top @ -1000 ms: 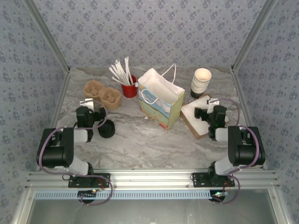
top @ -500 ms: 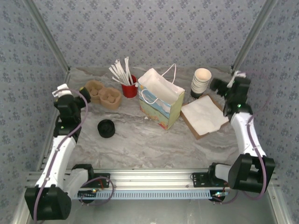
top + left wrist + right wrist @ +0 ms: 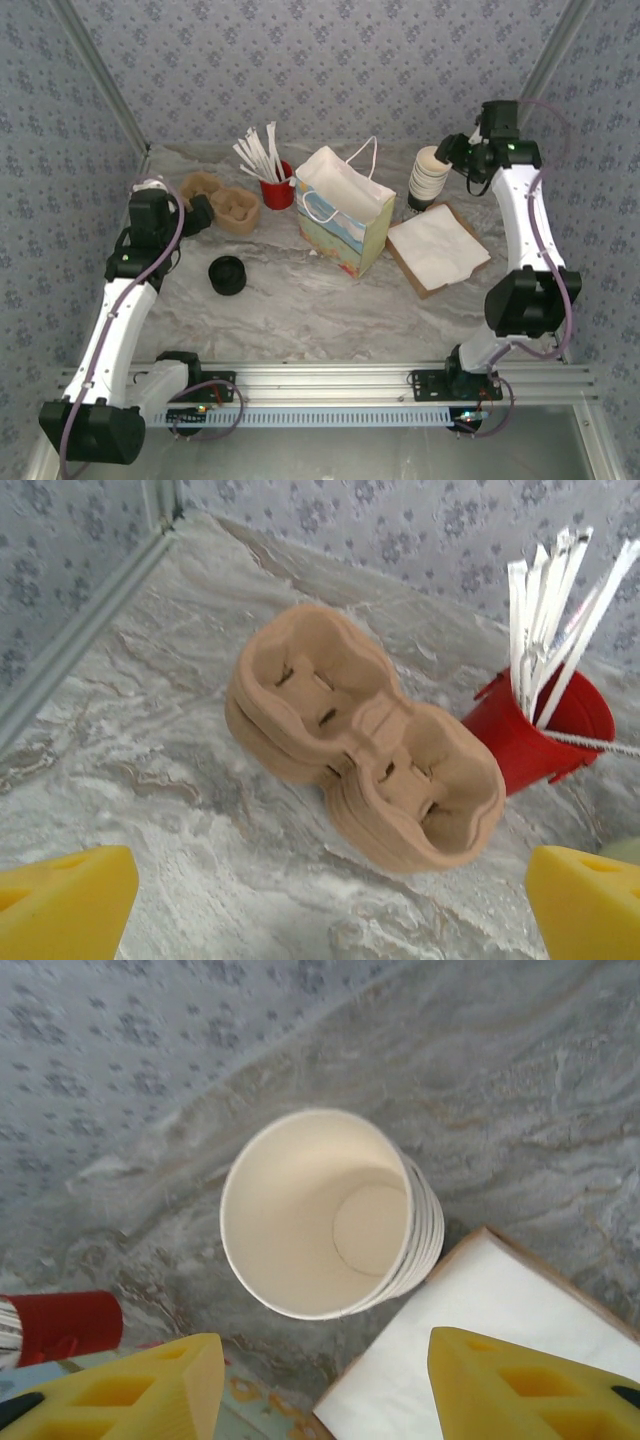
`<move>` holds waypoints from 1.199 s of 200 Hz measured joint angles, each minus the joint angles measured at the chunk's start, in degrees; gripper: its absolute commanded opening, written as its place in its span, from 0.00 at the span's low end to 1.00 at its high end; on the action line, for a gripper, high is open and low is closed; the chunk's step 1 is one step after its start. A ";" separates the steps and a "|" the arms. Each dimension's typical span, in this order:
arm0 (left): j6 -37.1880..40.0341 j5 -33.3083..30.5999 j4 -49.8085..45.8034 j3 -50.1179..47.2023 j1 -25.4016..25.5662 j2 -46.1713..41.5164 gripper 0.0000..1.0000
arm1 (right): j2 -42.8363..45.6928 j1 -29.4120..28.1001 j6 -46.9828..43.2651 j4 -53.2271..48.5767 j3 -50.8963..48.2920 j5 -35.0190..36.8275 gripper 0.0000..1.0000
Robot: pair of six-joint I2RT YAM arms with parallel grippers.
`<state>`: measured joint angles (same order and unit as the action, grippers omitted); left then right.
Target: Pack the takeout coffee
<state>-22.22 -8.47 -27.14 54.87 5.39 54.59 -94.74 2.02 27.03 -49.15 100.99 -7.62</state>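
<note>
Top external: both arms have swung up out of their folded rest by the bases & now reach toward the back of the counter (image 3: pixel 300 300). Left hand (image 3: pixel 205 213) hangs by the pulp cup carriers (image 3: pixel 225 203) at back left. Right hand (image 3: pixel 452 152) is raised beside the rim of the white cup stack (image 3: pixel 430 175) at back right. Gift bag (image 3: pixel 345 215) stands open mid-counter, btwn the two. The dark bit at the foot of that stack is the stack's own black lower part. It's well apart from the left hand & below the right one. Low black round piece (image 3: pixel 228 275) sits alone at front left, nothing touching it. Left wrist: yellow fingers (image 3: pixel 60 900) sit at the far edges, so jaws are spread wide w/ nothing btwn them. Carriers are dead ahead, red cup of stirrers (image 3: pixel 545 735) just beside them. Right wrist: looking down into the top white cup, napkin pad (image 3: pixel 480 1340) just beside the stack. Fingers here are set narrower than the left's but w/ a clear gap, nothing held. My read: approach phase only, nothing packed yet. The right hand is the one placed to fetch a coffee cup, & it's lined up on the stack, so it'd need only close in on the top cup.
</note>
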 measured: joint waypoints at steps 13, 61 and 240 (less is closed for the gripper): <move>0.00 0.96 -0.42 0.00 0.00 -0.02 0.99 | -2.16 -0.66 0.22 -2.40 2.49 1.29 0.58; 0.04 4.28 -0.96 0.00 0.00 -0.22 0.99 | -6.54 -1.27 1.05 -7.13 6.67 5.51 0.50; 0.07 4.83 -1.20 0.00 0.00 -1.31 0.99 | -15.54 -1.44 0.61 -9.79 14.27 7.23 0.05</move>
<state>-22.15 -3.64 -28.34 54.87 5.39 53.28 -110.28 0.58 27.64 -58.94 115.26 -0.38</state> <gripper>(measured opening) 0.993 0.072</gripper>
